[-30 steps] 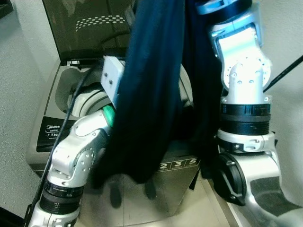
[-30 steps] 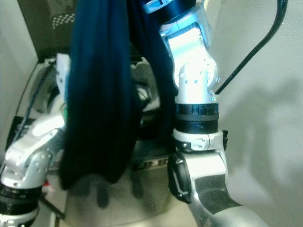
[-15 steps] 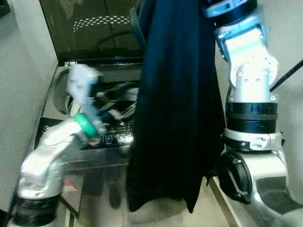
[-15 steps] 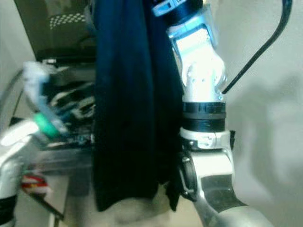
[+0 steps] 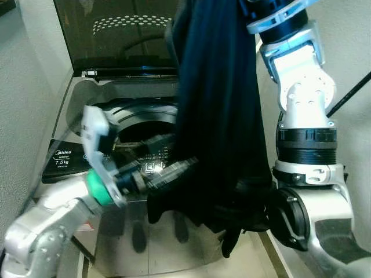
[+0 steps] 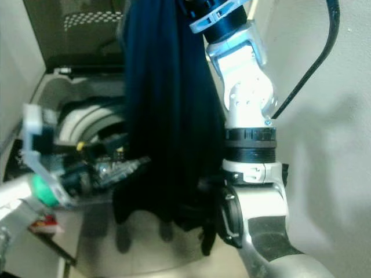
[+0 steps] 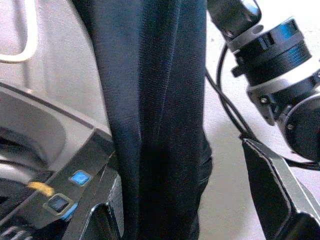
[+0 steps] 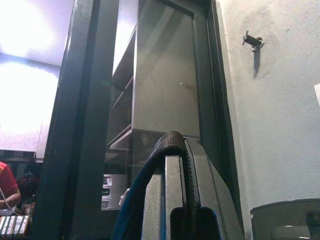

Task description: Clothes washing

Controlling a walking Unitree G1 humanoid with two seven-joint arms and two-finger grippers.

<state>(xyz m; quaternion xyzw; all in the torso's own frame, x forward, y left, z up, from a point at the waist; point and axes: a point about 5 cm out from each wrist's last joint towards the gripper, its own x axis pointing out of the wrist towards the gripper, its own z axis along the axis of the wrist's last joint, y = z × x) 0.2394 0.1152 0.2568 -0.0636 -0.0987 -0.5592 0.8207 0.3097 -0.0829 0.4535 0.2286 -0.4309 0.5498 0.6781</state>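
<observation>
Your right hand (image 8: 175, 150) pinches the long dark blue cloth (image 5: 217, 104) high over the open grey washing machine (image 5: 133, 119). Your open left hand (image 5: 174, 168) touches it; guide its end into the tub.

White textured walls (image 5: 35, 63), bright window (image 8: 30, 60)

Two head views, side by side, looking forward and down from close above onto the open top-loading washer (image 5: 116, 110) and a hanging dark garment (image 5: 217, 116); same scene in both, shifted sideways. Left wrist view aimed along its fingers, very near the garment (image 7: 150, 110), catching the washer's control panel (image 7: 75, 185) shared with the head views. Right wrist view pointing upward past its fingers (image 8: 175, 200) toward a dark window frame (image 8: 90, 100) and wall.
</observation>
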